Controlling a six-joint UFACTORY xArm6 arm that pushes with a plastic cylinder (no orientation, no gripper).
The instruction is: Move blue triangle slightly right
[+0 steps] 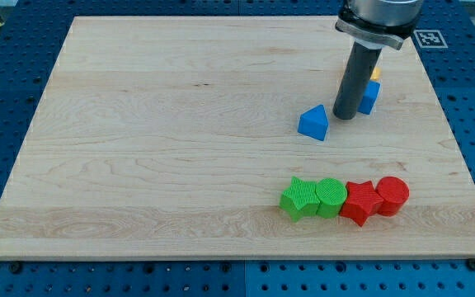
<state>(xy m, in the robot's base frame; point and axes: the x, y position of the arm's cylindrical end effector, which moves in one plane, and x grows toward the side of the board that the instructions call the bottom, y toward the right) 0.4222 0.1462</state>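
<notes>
The blue triangle (313, 123) lies on the desk (163, 140), right of centre and in the upper half of the view. Its point faces up and toward the view's right, and it stands free of every other block.

My tip (344, 115) rests on the desk just to the upper right of the triangle, near it but not touching; a thin strip of bare wood shows between them. There are no jaws here, only the straight dark rod, so nothing is clamped.

Just right of the rod sits a blue block (370, 97), partly hidden by it; its shape is hard to make out. Above that, a yellow block (375, 73) peeks out behind the rod, mostly hidden.

Well below the triangle, near the view's bottom, four blocks stand in a tight row, each touching its neighbour. From the view's left they are a green star (298, 199), a green cylinder (331, 196), a red star (359, 202) and a red cylinder (392, 195).

Around the desk lies a blue perforated base (7, 99).
</notes>
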